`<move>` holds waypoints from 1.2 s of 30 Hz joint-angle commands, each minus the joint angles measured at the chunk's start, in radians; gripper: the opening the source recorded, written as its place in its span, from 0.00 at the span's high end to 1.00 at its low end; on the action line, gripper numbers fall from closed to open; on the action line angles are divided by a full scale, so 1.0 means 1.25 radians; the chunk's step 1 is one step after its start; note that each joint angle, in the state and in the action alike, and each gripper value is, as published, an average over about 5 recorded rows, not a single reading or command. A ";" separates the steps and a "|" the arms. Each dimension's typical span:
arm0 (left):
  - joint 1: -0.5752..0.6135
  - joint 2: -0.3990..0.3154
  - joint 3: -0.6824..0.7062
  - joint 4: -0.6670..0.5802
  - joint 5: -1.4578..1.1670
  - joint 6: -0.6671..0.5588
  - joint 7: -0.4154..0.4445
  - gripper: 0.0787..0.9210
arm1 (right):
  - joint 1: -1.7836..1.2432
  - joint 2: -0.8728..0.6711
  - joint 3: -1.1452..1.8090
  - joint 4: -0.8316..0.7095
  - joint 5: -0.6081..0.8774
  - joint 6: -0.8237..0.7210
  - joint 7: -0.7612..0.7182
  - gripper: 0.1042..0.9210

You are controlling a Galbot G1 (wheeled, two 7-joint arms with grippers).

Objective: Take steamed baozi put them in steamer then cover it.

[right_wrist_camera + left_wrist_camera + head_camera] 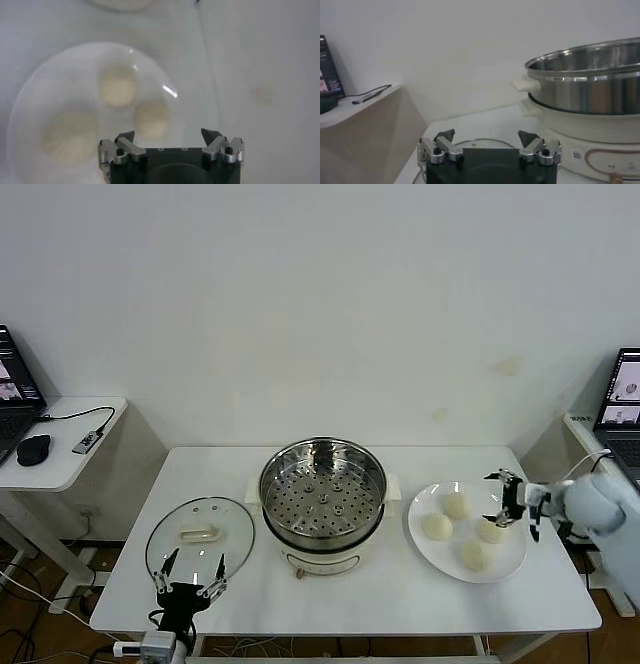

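A lab-like room: bare white wall (320,304), laptops (625,399) on side desks (60,444).

steamer (322,492) top: open, unobstructed | plate (432,541) to steamer: bare tabletop gap | cover (200,536) lies left, apart

No words or numbers can be read here. The steamer (585,107) has a small label on its base, too tiny to read.

White table (400,604) stands against a plain wall (320,304). White plate (430,552) near its right edge. Side desk (70,454) off the left edge carries a laptop (12,389), black mouse (33,449), cabled adapter (88,441). Second laptop (622,399) beyond the right edge.
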 commanded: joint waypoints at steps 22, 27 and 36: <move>0.001 0.010 -0.021 0.005 0.010 0.001 0.007 0.12 | 0.278 0.269 -0.289 -0.401 -0.112 0.080 -0.126 0.12; -0.003 0.008 -0.017 0.009 0.012 0.001 0.008 0.12 | 0.269 0.288 -0.277 -0.425 -0.132 0.082 -0.110 0.12; -0.006 0.009 -0.016 0.010 0.014 0.000 0.009 0.12 | 0.267 0.311 -0.268 -0.456 -0.150 0.081 -0.087 0.12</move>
